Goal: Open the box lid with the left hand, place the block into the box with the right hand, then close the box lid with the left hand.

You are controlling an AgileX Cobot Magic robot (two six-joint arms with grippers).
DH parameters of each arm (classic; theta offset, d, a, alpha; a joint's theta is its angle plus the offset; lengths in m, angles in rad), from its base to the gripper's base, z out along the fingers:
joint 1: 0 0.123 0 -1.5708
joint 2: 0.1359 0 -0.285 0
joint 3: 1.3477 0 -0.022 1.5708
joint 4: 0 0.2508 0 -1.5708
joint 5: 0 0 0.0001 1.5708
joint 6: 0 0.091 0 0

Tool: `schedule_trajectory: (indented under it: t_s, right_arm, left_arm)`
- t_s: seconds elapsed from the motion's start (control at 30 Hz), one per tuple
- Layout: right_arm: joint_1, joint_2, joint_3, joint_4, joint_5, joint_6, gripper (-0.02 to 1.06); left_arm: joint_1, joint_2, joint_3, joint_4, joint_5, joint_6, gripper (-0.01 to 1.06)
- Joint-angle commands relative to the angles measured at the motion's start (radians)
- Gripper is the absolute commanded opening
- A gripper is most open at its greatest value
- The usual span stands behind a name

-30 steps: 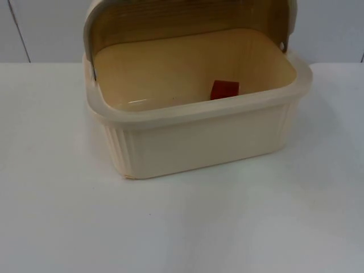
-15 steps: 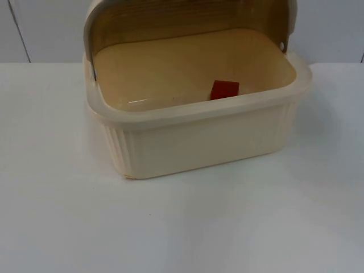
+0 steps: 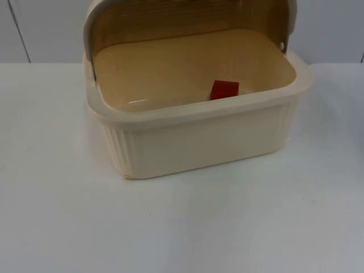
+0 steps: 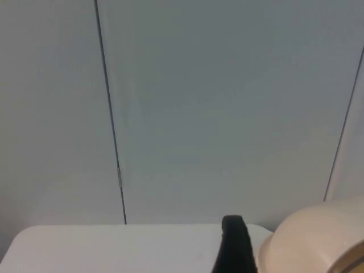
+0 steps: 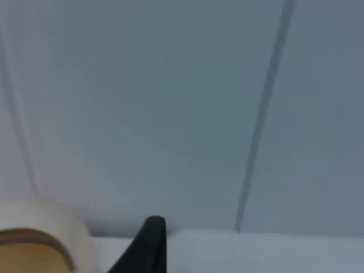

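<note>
At the table's [image 3: 57, 227] far edge, the box [image 3: 199, 142] stands with its lid [image 3: 187, 20] raised, the block [image 3: 224, 90] inside. Closing remains: the left gripper [image 4: 233, 250], its state untellable, must reach the lid.

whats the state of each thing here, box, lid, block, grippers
box: upright on the white table, open on top
lid: swung up and back behind the box, open
red block: inside the box, on its floor near the front wall
left gripper: well back from the cream lid, facing the grey partition wall, holding nothing
right gripper: raised well away from the lid, holding nothing
</note>
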Motion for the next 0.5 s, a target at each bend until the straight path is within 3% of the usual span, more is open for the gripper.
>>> schedule_trajectory:
  t_s: [0.0, 0.2, 0.47]
  right_arm:
    - [-0.053, -0.009, 0.034, 0.006, 0.007, 0.011, 1.05]
    - [-0.207, -0.016, 0.125, 0.005, -0.022, 0.017, 1.05]
    - [-0.218, -0.016, 0.133, -0.002, -0.032, 0.015, 1.05]
  left_arm:
    - [-0.004, 0.002, -0.002, -0.008, -0.006, -0.005, 0.58]
    - [-0.004, 0.002, -0.002, -0.008, 0.002, -0.005, 0.58]
    - [-0.004, 0.002, -0.002, -0.056, 0.046, -0.005, 0.58]
